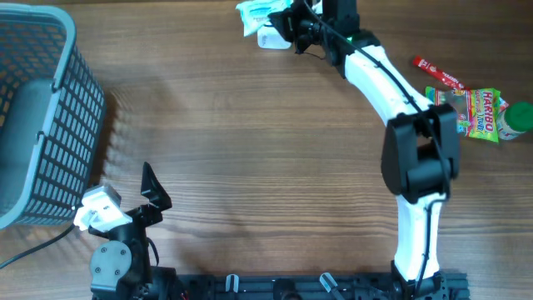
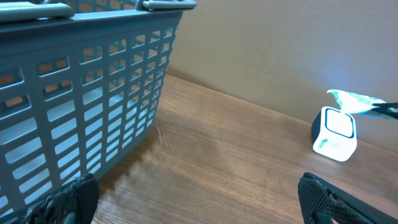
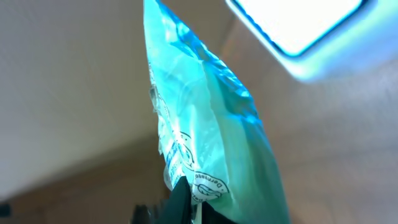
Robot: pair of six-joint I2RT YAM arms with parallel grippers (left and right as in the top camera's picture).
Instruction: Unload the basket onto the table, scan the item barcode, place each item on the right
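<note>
- Wood-grain table (image 1: 275,167) fills the overhead view, with a plain beige wall behind it in the wrist views.
- Right gripper (image 1: 285,20) has its jaws pinched nearly together on one edge of the teal packet (image 3: 211,155), at the far side of the table.
- That packet hangs just above the white scanner (image 2: 334,134), whose window glows bright in the right wrist view.
- Judged by its creased, glossy film, the packet is light, soft and slippery. A grip on the sealed edge looks best, since it leaves the printed faces free to turn toward the window.
- A round seal on the film reads something like "Dermato…"; the rest is too small, and no barcode shows.
- Left gripper (image 1: 123,198) rests spread wide and empty beside the grey basket (image 1: 75,133).
- Near the right arm's elbow lies a bag marked "HARIBO" (image 1: 479,108), with a red stick pack (image 1: 437,72) just beside it.
</note>
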